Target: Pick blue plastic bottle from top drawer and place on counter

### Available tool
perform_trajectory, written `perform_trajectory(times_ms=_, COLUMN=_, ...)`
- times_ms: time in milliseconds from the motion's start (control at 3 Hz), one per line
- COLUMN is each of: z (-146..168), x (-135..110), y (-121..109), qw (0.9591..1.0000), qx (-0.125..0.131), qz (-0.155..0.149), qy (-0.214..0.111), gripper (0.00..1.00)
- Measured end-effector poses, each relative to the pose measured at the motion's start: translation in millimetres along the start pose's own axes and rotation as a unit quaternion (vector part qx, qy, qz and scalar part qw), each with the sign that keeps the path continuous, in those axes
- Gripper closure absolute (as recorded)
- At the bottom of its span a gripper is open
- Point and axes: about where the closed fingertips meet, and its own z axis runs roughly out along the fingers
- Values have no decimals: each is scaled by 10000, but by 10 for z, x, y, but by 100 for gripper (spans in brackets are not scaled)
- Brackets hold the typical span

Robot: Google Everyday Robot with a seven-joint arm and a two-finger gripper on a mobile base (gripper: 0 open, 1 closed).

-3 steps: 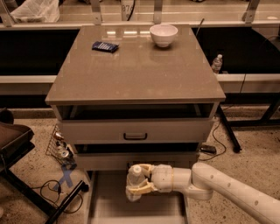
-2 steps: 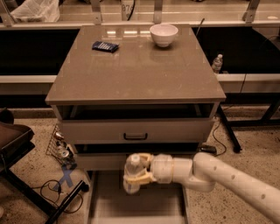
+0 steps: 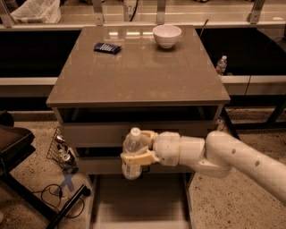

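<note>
Top drawer (image 3: pixel 138 203): pulled out, below the worktop's front edge and nearest to the camera; its pale flat floor is bare and runs between low side walls.
Arm (image 3: pixel 228 156): pale and thick, coming in from the lower right and reaching left across the cabinet face under the worktop.
Pincer (image 3: pixel 134 147): in front of the cabinet, below the worktop's front edge and above the drawer floor; its beige fingers (image 3: pixel 136 158) are clamped on the bottle's body.
Blue plastic bottle (image 3: pixel 131 142): held upright in the pincer, white cap on top, lifted clear of the drawer floor, lower than the worktop surface and not touching it.
Drawer front (image 3: pixel 91 134): grey, directly under the worktop, partly hidden by the bottle and arm.
Wire basket (image 3: pixel 60 150): on the floor, left of and below the worktop.
Worktop (image 3: pixel 138 78): large, glossy, grey-brown, overhanging the cabinet.
Dark packet (image 3: pixel 107 47): lying flat on the worktop, far left part.
White bowl (image 3: pixel 167 36): upright on the worktop near its far edge, right of the packet.
Small bottle (image 3: pixel 221 65): off the worktop, beyond its right edge, on a lower ledge.
Plastic bag (image 3: pixel 35 11): behind the worktop, far left.
</note>
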Motion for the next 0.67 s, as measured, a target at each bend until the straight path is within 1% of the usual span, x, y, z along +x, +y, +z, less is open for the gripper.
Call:
perform_trajectory(times_ms=333, z=36, x=-733, y=-112, qw=9994, qx=224, qz=-211, qy=148, gripper=100)
perform_trajectory(times_ms=667, z=58, x=-1582, y=-314, qw=9965, qx=577, qz=-528, qy=292, gripper=100)
